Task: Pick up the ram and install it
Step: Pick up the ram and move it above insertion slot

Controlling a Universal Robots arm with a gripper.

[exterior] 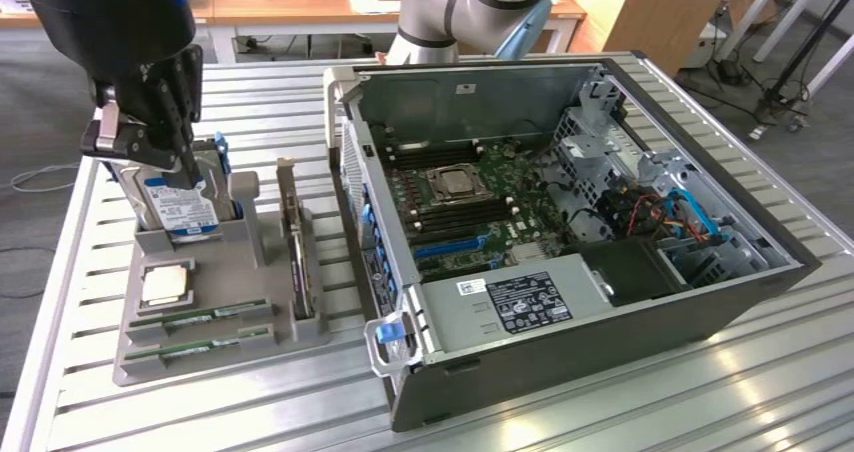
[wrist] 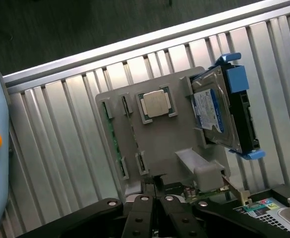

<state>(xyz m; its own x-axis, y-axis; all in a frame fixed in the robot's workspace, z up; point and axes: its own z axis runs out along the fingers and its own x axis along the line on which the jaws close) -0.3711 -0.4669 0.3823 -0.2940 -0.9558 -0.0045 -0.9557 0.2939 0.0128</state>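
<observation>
- The ram (exterior: 200, 318) sits untouched in a slot at the near end of the grey holder tray (exterior: 247, 262); a second stick (exterior: 203, 347) lies just nearer.
- The hand (exterior: 134, 150), closed together and empty, hangs high over the middle of the tray, well apart from the ram.
- Judged step: the approach; a grasp calls for the hand parted and squared to the thin board.

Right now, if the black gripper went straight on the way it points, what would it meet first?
Most likely the bare grey plastic holder tray, beside the square silver processor chip, not the thin green ram sticks. The shut gripper sits above it, so depth is uncertain.
</observation>
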